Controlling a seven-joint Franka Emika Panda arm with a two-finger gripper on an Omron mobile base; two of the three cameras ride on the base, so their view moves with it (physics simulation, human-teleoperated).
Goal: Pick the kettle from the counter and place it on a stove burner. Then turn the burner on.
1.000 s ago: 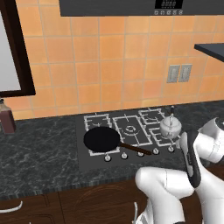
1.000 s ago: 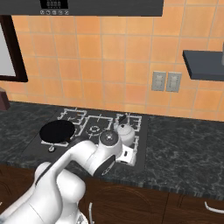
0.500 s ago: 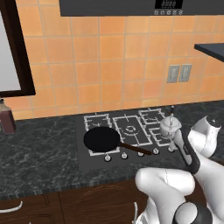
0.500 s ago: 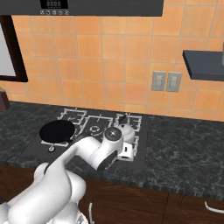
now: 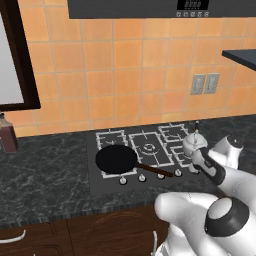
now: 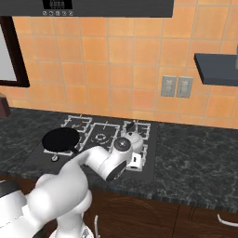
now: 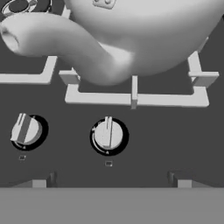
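Observation:
The silvery-white kettle [image 5: 194, 144] [image 6: 134, 138] stands upright on the front-right stove burner [image 7: 133, 99] of the black cooktop. In the hand view its rounded body [image 7: 144, 30] and curved spout fill the top. My gripper [image 7: 111, 180] hovers low in front of it, over the cooktop's front edge. It is open, fingertips [image 7: 41, 182] wide apart with nothing between them. Straight ahead of it is a round burner knob [image 7: 108, 135], with a second knob [image 7: 26, 130] to its left. My wrist [image 6: 122, 145] partly covers the kettle's base.
A black frying pan [image 5: 116, 159] [image 6: 60, 138] sits on the front-left burner, its handle pointing right toward the knobs. The dark marbled counter [image 5: 45, 170] runs to both sides. A brown bottle [image 5: 7, 137] stands far left. Wall outlets [image 6: 175, 86] are behind.
My wrist and forearm have shifted slightly in front of the kettle. The kettle stays put on the burner and the jaws stay wide.

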